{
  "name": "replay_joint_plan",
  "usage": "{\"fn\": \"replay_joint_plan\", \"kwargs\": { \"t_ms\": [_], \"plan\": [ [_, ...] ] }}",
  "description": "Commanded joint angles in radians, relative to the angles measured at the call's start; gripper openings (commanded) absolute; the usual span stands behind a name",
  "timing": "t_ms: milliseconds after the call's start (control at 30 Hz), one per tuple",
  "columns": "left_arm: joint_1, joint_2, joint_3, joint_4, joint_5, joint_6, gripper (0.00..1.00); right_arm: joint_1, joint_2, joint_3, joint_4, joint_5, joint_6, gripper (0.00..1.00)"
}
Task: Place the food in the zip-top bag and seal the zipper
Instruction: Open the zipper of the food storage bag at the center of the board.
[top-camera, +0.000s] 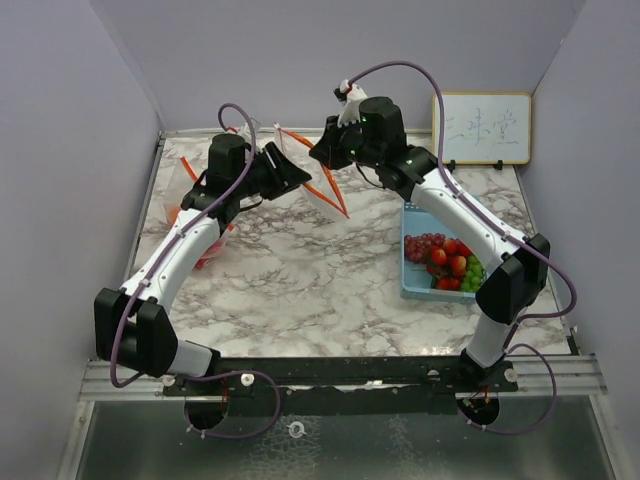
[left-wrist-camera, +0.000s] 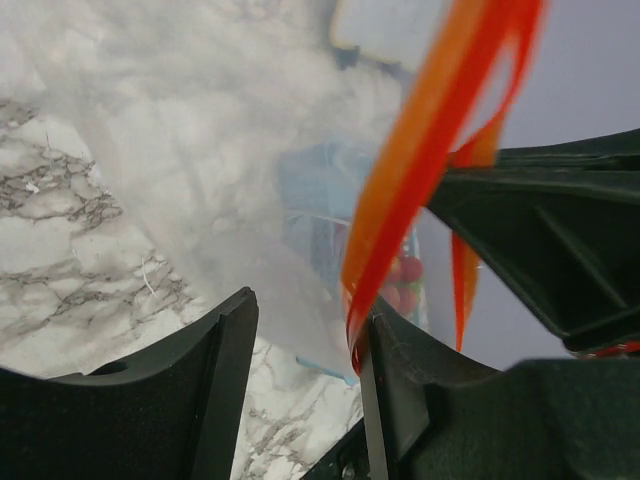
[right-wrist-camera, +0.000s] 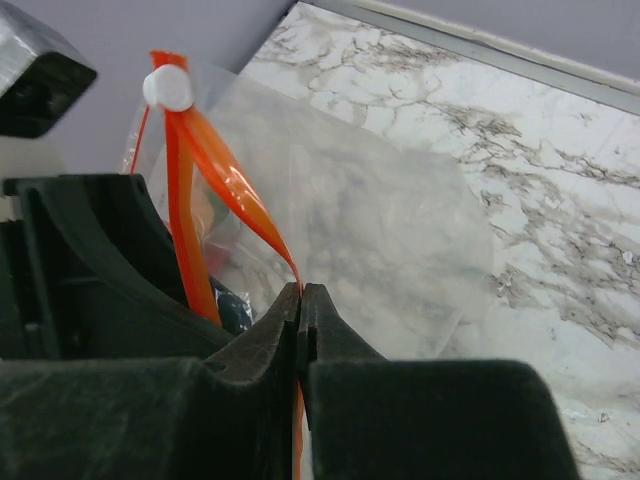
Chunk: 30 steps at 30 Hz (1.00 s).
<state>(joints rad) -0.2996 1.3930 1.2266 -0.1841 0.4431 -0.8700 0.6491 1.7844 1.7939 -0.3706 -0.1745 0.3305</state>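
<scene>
Pinching the bag's (right-wrist-camera: 380, 230) orange zipper (right-wrist-camera: 215, 165), my right gripper (right-wrist-camera: 301, 295) has its jaws pressed together on the strip, which climbs from them to a white slider (right-wrist-camera: 167, 88). The bag hangs clear of the desk (top-camera: 300, 280), above its far middle, with the clear film drooping between my two wrists. My left gripper (left-wrist-camera: 308, 310) has its jaws spread. The film sits in the gap between them and the zipper runs just beside the right-hand finger, but I cannot tell whether it touches.

The food (top-camera: 447, 262) is well apart from the bag. Red fruits and purple and green grapes lie in the basket (top-camera: 412, 290) at the desk's right edge, beside my right arm. By the left edge, partly under my left arm, is a red lump (top-camera: 205, 255) I cannot make out. A whiteboard (top-camera: 482, 128) leans at the far right corner.
</scene>
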Motion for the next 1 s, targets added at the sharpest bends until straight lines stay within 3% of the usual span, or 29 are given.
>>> {"fn": "replay_joint_plan", "kwargs": {
  "t_ms": [0, 200, 300, 367, 433, 467, 567, 733, 900, 967],
  "plan": [
    [-0.016, 0.008, -0.038, 0.062, -0.031, -0.061, 0.46, 0.012, 0.013, 0.044, 0.048, -0.012, -0.02, 0.02],
    [-0.029, 0.04, -0.044, 0.098, -0.061, -0.087, 0.44, 0.029, 0.008, 0.034, 0.048, -0.012, -0.018, 0.02],
    [-0.032, 0.054, -0.053, 0.123, -0.064, -0.106, 0.38, 0.036, -0.001, 0.022, 0.046, -0.003, -0.015, 0.02],
    [-0.036, 0.06, -0.054, 0.126, -0.074, -0.104, 0.26, 0.037, -0.007, 0.011, 0.041, 0.014, -0.013, 0.02],
    [-0.036, 0.064, -0.045, 0.103, -0.086, -0.089, 0.01, 0.038, -0.017, 0.0, 0.03, 0.057, -0.014, 0.02],
    [-0.035, 0.065, -0.036, 0.075, -0.095, -0.078, 0.0, 0.038, -0.023, -0.006, 0.024, 0.091, -0.017, 0.02],
    [-0.035, 0.052, 0.013, -0.034, -0.136, -0.002, 0.0, 0.037, -0.041, -0.019, -0.014, 0.225, -0.043, 0.02],
    [-0.004, 0.028, 0.158, -0.355, -0.206, 0.211, 0.0, -0.015, -0.094, -0.095, -0.039, 0.435, -0.067, 0.02],
    [0.029, 0.087, 0.346, -0.697, -0.271, 0.446, 0.0, -0.092, -0.123, -0.212, -0.034, 0.447, -0.063, 0.02],
    [0.027, 0.096, 0.369, -0.75, -0.286, 0.49, 0.0, -0.097, -0.126, -0.256, -0.021, 0.431, -0.064, 0.02]
  ]
}}
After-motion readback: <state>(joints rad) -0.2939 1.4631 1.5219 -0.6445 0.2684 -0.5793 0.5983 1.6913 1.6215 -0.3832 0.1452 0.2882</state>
